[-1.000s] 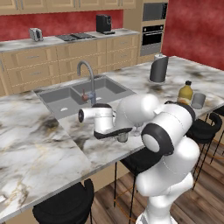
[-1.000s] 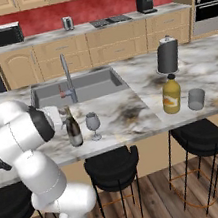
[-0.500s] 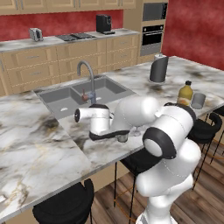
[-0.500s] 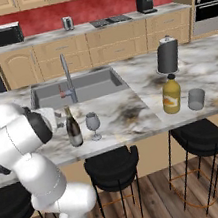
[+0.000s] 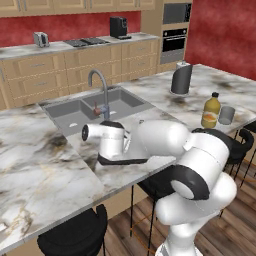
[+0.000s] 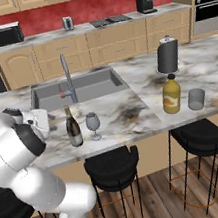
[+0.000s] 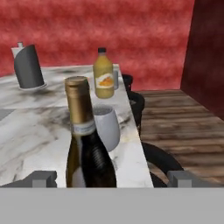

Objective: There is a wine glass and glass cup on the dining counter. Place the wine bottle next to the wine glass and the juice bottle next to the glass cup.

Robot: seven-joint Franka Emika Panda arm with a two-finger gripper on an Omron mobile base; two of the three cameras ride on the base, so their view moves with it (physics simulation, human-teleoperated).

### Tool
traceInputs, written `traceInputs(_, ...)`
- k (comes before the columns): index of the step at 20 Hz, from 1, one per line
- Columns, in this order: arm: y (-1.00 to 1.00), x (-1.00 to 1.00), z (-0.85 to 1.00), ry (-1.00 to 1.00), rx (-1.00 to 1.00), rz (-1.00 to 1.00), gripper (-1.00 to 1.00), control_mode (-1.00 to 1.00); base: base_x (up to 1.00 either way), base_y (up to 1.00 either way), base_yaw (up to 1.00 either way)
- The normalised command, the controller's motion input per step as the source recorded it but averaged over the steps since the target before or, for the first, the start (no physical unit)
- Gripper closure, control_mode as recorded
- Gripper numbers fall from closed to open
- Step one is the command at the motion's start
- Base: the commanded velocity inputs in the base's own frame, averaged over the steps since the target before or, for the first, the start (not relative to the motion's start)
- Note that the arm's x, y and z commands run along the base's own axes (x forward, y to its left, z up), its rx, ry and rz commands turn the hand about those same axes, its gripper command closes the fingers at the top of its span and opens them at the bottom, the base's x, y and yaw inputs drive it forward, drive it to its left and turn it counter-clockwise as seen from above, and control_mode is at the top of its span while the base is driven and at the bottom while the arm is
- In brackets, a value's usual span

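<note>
While its two fingertips (image 7: 43, 178) stand wide apart at 7 and 5 o'clock in the hand view, the gripper (image 7: 111, 177) clamps nothing: the wine bottle (image 7: 87, 144) rises upright in the gap between them, and no contact can be made out. Just behind the bottle, at 1 o'clock from it, stands the wine glass (image 7: 106, 127), its bowl partly hidden by the bottle's shoulder. Farther off, toward 12 o'clock, the juice bottle (image 7: 103, 74) stands upright with the glass cup (image 7: 115, 77) peeking out just beside it; a tall dark cylinder (image 7: 28, 65) sits at 10 o'clock.

From the right base view, the wine bottle (image 6: 73, 128) and wine glass (image 6: 93, 125) stand side by side near the front edge of the dining counter (image 6: 141, 108), the glass at 3 o'clock from the bottle. The juice bottle (image 6: 171, 95) and glass cup (image 6: 196, 98) stand together well apart from that pair, toward 3 o'clock. The cylinder (image 6: 167, 55) is at 12 o'clock from the juice bottle. The grey sink (image 6: 79, 88) with its faucet (image 6: 67, 75) lies at 12 o'clock from the wine bottle.
</note>
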Motion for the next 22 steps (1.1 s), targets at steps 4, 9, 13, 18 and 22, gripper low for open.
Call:
traceInputs(4, -0.03, -0.40, 0.35, 0.08, 0.08, 0.13, -1.00, -1.00, 0.00, 0.00, 0.00)
traceInputs(9, -0.02, -0.41, 0.35, 0.11, 0.02, 0.20, -1.00, -1.00, 0.00, 0.00, 0.00)
traceInputs(13, -0.04, -0.50, 0.30, 0.08, 0.00, 0.31, -1.00, -1.00, 0.00, 0.00, 0.00)
traceInputs(18, -0.14, -0.57, 0.21, 0.03, 0.04, 0.34, -1.00, -1.00, 0.00, 0.00, 0.00)
traceInputs(22, -0.19, -0.49, 0.25, 0.11, 0.14, 0.25, -1.00, -1.00, 0.00, 0.00, 0.00)
